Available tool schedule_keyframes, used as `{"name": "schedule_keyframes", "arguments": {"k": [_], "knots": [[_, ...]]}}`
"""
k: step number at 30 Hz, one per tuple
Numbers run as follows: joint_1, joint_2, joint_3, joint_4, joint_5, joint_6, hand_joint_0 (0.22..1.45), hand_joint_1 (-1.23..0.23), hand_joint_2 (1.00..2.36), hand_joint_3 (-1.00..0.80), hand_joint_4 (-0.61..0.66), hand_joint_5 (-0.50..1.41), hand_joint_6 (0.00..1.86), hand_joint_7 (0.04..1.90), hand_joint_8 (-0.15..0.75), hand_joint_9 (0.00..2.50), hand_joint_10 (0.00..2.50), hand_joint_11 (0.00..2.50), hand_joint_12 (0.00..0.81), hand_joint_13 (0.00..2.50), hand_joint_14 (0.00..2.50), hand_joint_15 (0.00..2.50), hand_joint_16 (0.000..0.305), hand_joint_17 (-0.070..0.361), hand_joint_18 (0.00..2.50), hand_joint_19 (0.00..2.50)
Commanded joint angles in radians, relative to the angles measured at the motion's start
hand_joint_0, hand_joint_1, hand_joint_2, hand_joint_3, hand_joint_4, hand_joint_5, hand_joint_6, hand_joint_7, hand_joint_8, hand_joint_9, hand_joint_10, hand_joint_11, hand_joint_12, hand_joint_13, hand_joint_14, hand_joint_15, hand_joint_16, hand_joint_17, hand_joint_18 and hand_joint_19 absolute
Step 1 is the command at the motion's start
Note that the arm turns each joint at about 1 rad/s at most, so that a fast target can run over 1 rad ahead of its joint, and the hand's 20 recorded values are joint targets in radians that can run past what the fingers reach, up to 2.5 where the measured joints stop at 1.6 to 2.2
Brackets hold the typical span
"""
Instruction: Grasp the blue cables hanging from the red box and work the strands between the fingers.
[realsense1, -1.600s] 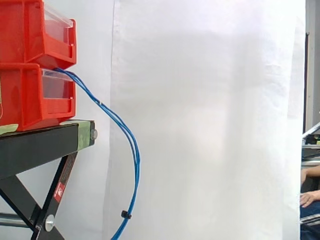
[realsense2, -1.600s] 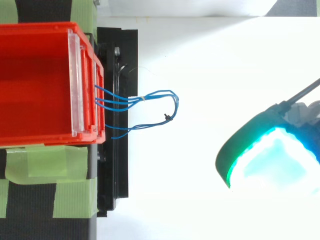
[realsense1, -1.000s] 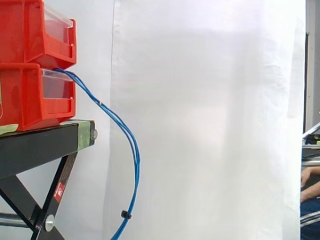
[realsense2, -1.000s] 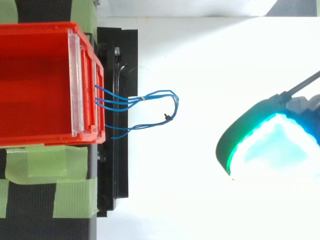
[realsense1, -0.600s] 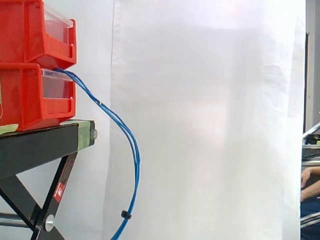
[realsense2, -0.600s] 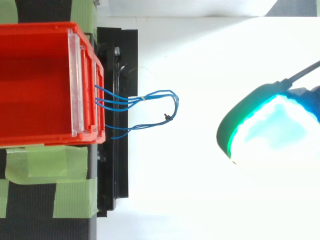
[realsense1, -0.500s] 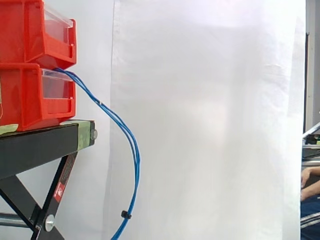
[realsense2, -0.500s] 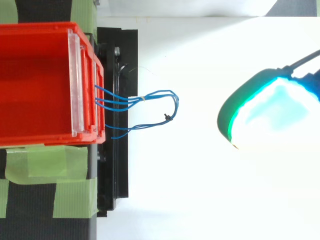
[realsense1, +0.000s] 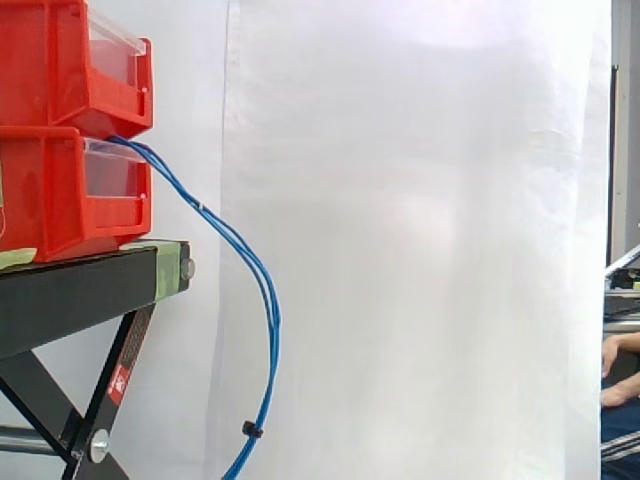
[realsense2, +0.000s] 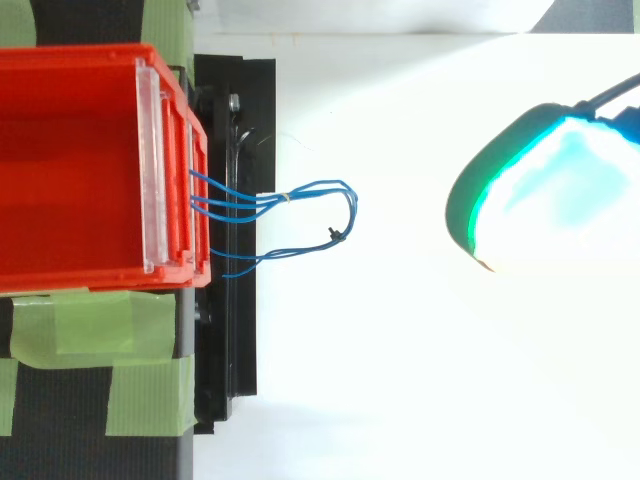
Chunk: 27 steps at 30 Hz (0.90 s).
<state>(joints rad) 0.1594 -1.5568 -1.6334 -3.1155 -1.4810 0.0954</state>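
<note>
The hand (realsense2: 555, 190), its state unreadable, is well apart from the blue cables (realsense1: 270, 300); misaligned reaching could knock them aside.

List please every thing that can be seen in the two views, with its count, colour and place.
red bins: two, red, stacked on the stand at the left
blue cables: several thin strands, blue, hanging from between the bins down past the stand
black tie: one, black, around the cables low down
black stand: one, black, under the bins
green tape: several strips, green, on the stand top
white curtain: one, white, behind everything
person's forearms: two, at the side view's right edge
hand: one, glowing cyan-green, at the top view's right edge, apart from the cables
</note>
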Motion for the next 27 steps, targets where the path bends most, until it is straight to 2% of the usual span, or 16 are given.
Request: {"name": "schedule_keyframes", "arguments": {"k": [1, 11, 15, 17, 20, 25, 27], "knots": [[-0.004, 0.004, 0.0, 0.0, -0.01, -0.003, 0.7, -0.39, 1.0, -1.0, 0.2, -0.44, 0.01, 0.74, 0.369, 0.08, 0.0, 0.15, 0.403, 0.0, 0.0, 0.16, 0.08, 0.179, 0.0, 0.09], [-0.017, 0.007, 0.0, -0.011, -0.01, -0.02, 0.7, -0.4, 1.0, -1.0, 0.2, -0.44, 0.01, 0.74, 0.37, 0.08, 0.0, 0.15, 0.405, 0.0, 0.0, 0.16, 0.079, 0.179, 0.0, 0.09], [-0.018, 0.006, -0.003, -0.014, -0.022, -0.029, 0.7, -0.4, 1.0, -1.0, 0.2, -0.44, 0.01, 0.74, 0.37, 0.08, 0.0, 0.15, 0.407, 0.0, 0.0, 0.16, 0.08, 0.179, 0.0, 0.1], [-0.02, 0.007, -0.031, -0.014, -0.038, -0.039, 0.7, -0.4, 1.0, -1.0, 0.2, -0.44, 0.01, 0.74, 0.37, 0.08, 0.0, 0.15, 0.407, 0.0, 0.0, 0.16, 0.08, 0.179, 0.0, 0.1], [-0.024, 0.007, -0.095, 0.014, -0.054, -0.032, 0.7, -0.4, 1.0, -1.0, 0.2, -0.44, 0.01, 0.74, 0.371, 0.09, 0.0, 0.14, 0.407, 0.0, 0.0, 0.16, 0.08, 0.179, 0.0, 0.1], [-0.031, 0.006, -0.207, 0.212, -0.047, 0.012, 0.7, -0.4, 1.0, -1.0, 0.2, -0.43, 0.01, 0.74, 0.37, 0.09, 0.0, 0.15, 0.407, 0.0, 0.0, 0.17, 0.08, 0.179, 0.0, 0.1], [-0.031, 0.007, -0.223, 0.229, -0.042, 0.01, 0.7, -0.4, 1.0, -1.0, 0.2, -0.43, 0.01, 0.74, 0.371, 0.09, 0.0, 0.15, 0.407, 0.0, 0.0, 0.17, 0.08, 0.18, 0.0, 0.1]]}}
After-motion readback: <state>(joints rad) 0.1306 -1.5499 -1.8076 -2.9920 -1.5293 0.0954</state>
